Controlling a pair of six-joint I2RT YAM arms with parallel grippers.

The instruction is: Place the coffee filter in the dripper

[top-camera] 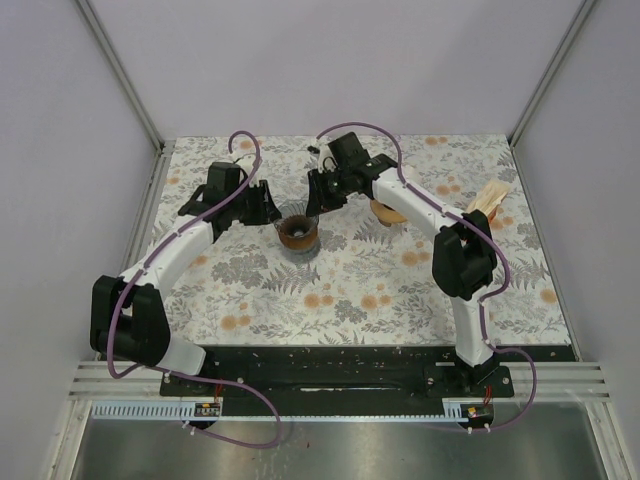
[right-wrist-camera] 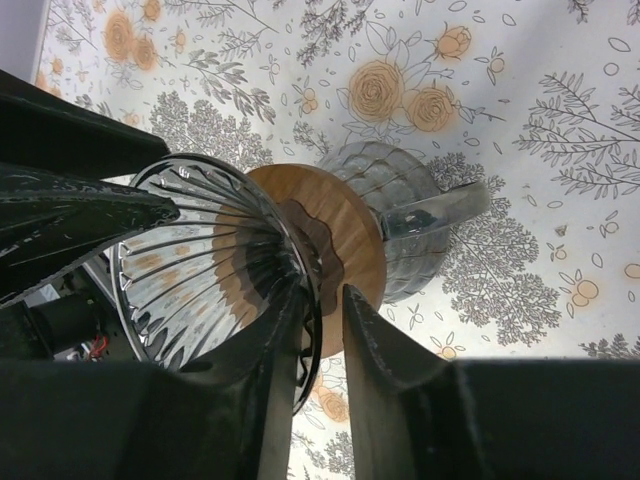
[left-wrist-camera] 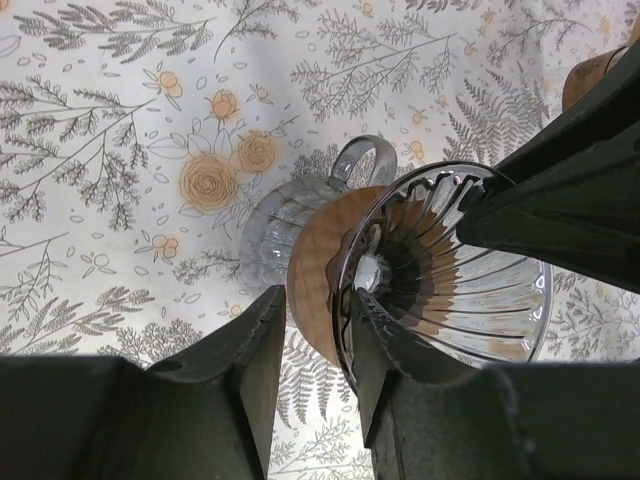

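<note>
Floral tablecloth (top-camera: 380,290) underneath; wooden sticks (top-camera: 490,200) near right edge. Glass dripper (top-camera: 297,232) mid-table, ribbed, wooden collar, handle (left-wrist-camera: 362,157); nothing visible inside. Left gripper (left-wrist-camera: 315,330) pinching dripper rim, right gripper (right-wrist-camera: 320,320) likewise, opp. side. Tan filter stack (top-camera: 385,212) partly hidden behind right arm, beside dripper.

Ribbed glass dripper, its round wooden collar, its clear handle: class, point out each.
Ribbed glass dripper (right-wrist-camera: 200,270), right wrist view, inner wall.
Round wooden collar (left-wrist-camera: 320,265), left wrist view, flat face.
Clear handle (right-wrist-camera: 445,205), right wrist view, loop.
</note>
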